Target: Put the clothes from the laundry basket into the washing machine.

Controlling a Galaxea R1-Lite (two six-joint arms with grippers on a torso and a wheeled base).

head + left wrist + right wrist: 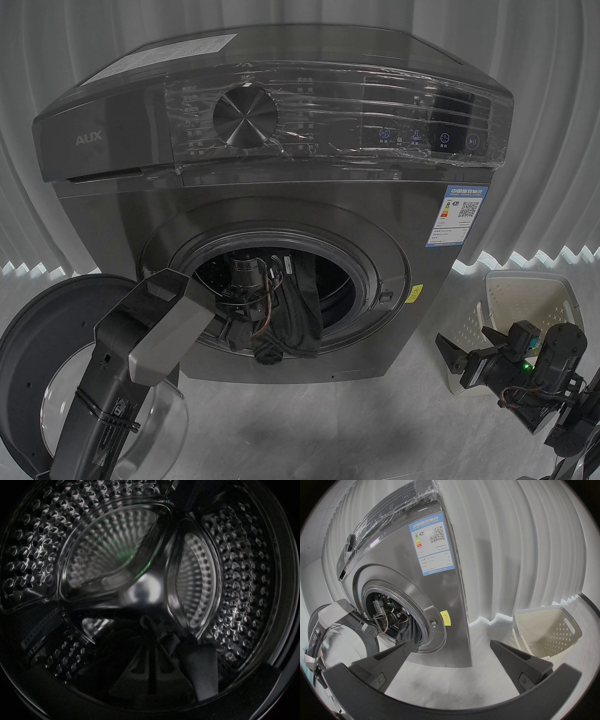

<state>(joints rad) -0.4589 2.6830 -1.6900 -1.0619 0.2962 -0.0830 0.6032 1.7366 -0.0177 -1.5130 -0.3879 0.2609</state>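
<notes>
One dark garment (pixel 294 319) hangs over the lower door lip of the washing machine (pixel 350 206), centre frame, long axis vertical, end pointing floorward. The left hand (pixel 245 290) sits inside the drum (pixel 243 573), grip impossible to tell. The right hand (pixel 469 347), spread, sits lower right beside one white laundry basket (pixel 531 300).

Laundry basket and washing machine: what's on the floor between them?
Nothing: in the right wrist view, the floor between washing machine and laundry basket is bare.
</notes>
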